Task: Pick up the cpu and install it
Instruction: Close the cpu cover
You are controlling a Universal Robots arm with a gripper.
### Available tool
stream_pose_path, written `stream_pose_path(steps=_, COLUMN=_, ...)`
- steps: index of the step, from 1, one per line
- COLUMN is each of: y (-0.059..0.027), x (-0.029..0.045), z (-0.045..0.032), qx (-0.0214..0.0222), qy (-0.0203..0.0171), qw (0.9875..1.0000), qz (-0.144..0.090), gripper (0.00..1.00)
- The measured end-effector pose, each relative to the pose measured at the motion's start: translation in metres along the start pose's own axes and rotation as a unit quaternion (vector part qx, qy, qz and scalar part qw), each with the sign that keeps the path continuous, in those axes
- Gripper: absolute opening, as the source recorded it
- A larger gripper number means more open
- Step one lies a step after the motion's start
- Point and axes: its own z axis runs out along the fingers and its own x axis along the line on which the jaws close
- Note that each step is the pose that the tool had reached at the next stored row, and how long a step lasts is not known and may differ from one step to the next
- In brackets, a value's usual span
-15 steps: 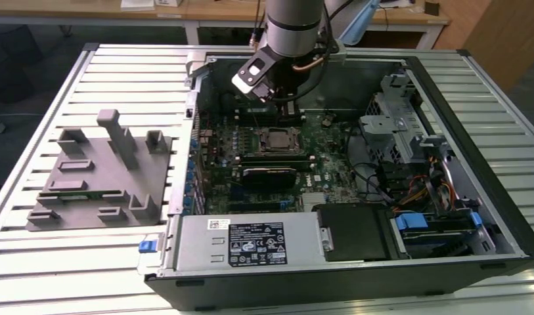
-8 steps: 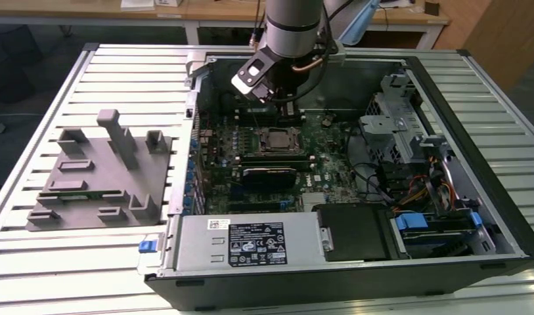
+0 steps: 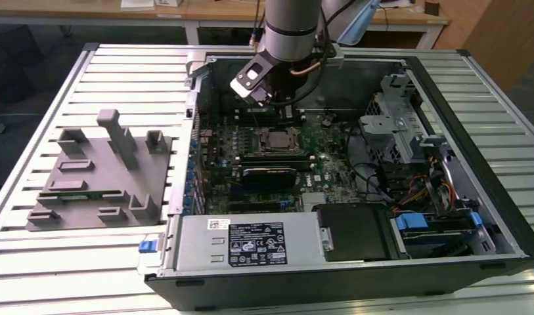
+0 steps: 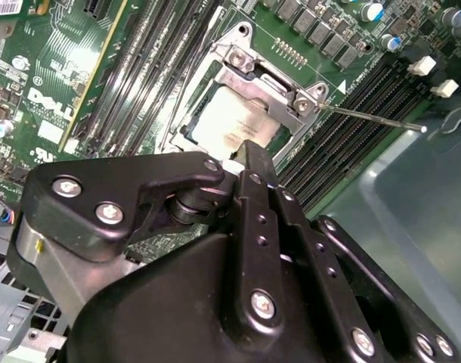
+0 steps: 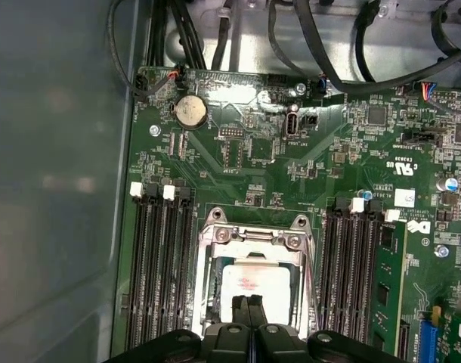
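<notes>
cpu [image 5: 255, 280]: flat inside the open socket [image 5: 215, 236], apparently seated.
tool [image 5: 249, 302]: closed tight, holding nothing, its tip over the cpu's edge.
reason: closed tip likely suits pressing it level.

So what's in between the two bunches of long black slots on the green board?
In the first wrist view, the metal-framed socket sits between them, with the silvery cpu inside it and the pincer close over the cpu.
</notes>
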Motion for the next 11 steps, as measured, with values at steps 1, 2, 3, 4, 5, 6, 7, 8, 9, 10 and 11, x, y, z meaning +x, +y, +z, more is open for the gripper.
stream_pose_path(steps=1, y=-0.0001, x=0.0, z=0.0005, qx=0.0, qy=0.0, qw=1.0, qz=0.0, gripper=0.11)
stream_pose_path(steps=2, y=-0.0001, x=0.0, z=0.001, qx=0.0, qy=0.0, qw=1.0, qz=0.0, gripper=0.11)
stream_pose_path(steps=3, y=-0.0003, x=0.0, z=0.0015, qx=0.0, qy=0.0, qw=1.0, qz=0.0, gripper=0.11)
stream_pose_path(steps=4, y=-0.0006, x=0.0, z=0.002, qx=0.0, qy=0.0, qw=1.0, qz=0.0, gripper=0.11)
stream_pose_path(steps=5, y=-0.0007, x=0.0, z=0.0025, qx=0.0, qy=-0.0001, qw=1.0, qz=0.0, gripper=0.11)
stream_pose_path(steps=6, y=-0.0009, x=0.0, z=0.003, qx=0.0, qy=0.0, qw=1.0, qz=0.0, gripper=0.11)
stream_pose_path(steps=7, y=-0.0013, x=0.0, z=0.0035, qx=0.0, qy=0.0, qw=1.0, qz=0.0, gripper=0.11)
stream_pose_path(steps=8, y=-0.0018, x=0.0, z=0.0041, qx=0.0, qy=0.0, qw=1.0, qz=0.0, gripper=0.11)
stream_pose_path(steps=9, y=-0.0023, x=0.0, z=0.0047, qx=0.0, qy=0.0, qw=1.0, qz=0.0, gripper=0.11)
stream_pose_path(steps=10, y=-0.0029, x=0.0, z=0.0053, qx=0.0, qy=0.0, qw=1.0, qz=0.0, gripper=0.11)
stream_pose_path(steps=11, y=-0.0036, x=0.0, z=0.0059, qx=0.0, qy=0.0, qw=1.0, qz=0.0, gripper=0.11)
